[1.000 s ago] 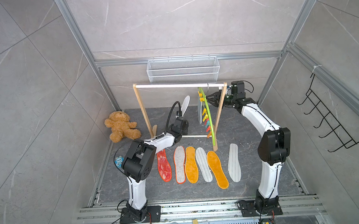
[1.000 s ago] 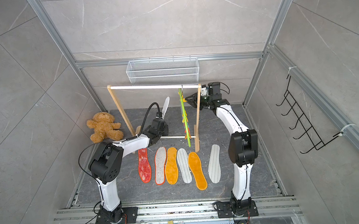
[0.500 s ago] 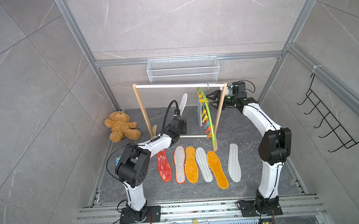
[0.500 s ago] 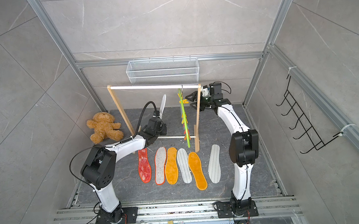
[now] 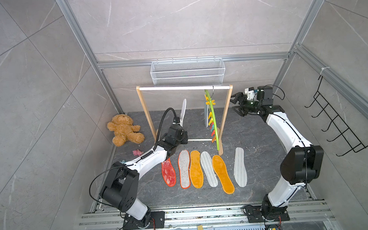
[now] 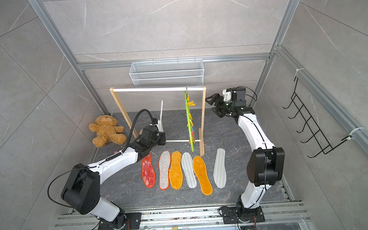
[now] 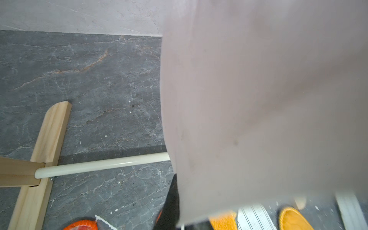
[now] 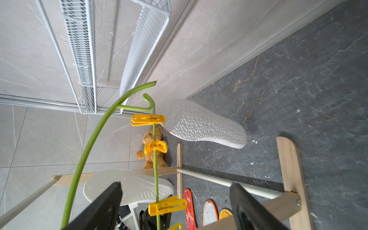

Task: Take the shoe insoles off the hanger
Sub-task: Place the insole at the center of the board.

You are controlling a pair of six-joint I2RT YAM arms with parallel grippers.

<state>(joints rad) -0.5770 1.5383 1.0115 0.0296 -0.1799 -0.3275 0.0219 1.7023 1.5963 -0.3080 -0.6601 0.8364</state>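
The lime-green hanger (image 5: 214,122) (image 6: 188,124) hangs from the rail, with one pale dimpled shoe insole (image 8: 203,123) (image 5: 206,116) held in its yellow clip (image 8: 147,120). My left gripper (image 5: 180,127) (image 6: 159,129) is shut on a white insole (image 5: 184,108) (image 7: 258,99) (image 8: 129,187) that stands upright left of the hanger. My right gripper (image 5: 236,105) (image 6: 214,106) (image 8: 175,186) is open and holds nothing, just right of the rail's right post. Several insoles lie in a row on the floor, from a red one (image 5: 168,172) to a striped one (image 5: 240,166).
The wooden rail frame (image 5: 184,88) stands mid-floor, with a white wire basket (image 5: 187,73) on the wall behind it. A teddy bear (image 5: 124,132) and a pink scrap (image 5: 137,152) lie at the left. A black wire hook rack (image 5: 339,120) hangs on the right wall.
My right gripper has opened and drawn back from the hanger to the right, past the wooden post. My left arm has shifted slightly left with the white insole still in its grip.
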